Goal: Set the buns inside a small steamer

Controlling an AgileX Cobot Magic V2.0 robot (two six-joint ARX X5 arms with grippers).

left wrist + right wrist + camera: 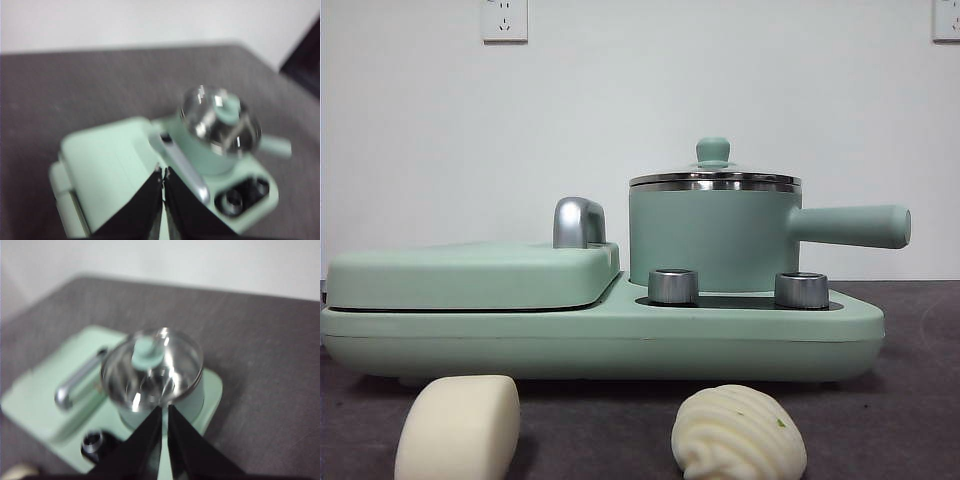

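Still lidded steamer [712,235] behind both buns [458,428], griddle lid [470,274] alongside.

You see a small steamer [710,238] with a matt mint-green body that looks like painted metal or plastic, ringed by a polished steel rim [715,182]. Its glass lid [152,367] is glossy and throws back highlights. The two knobs [673,286] look like brushed metal. The griddle lid [470,274] is smooth and satin, its handle [578,222] bright chrome. The smooth bun [458,428] is matt and even; the ridged bun [738,436] is grooved. The desk [910,400] is dark with a rough, cloth-like surface.
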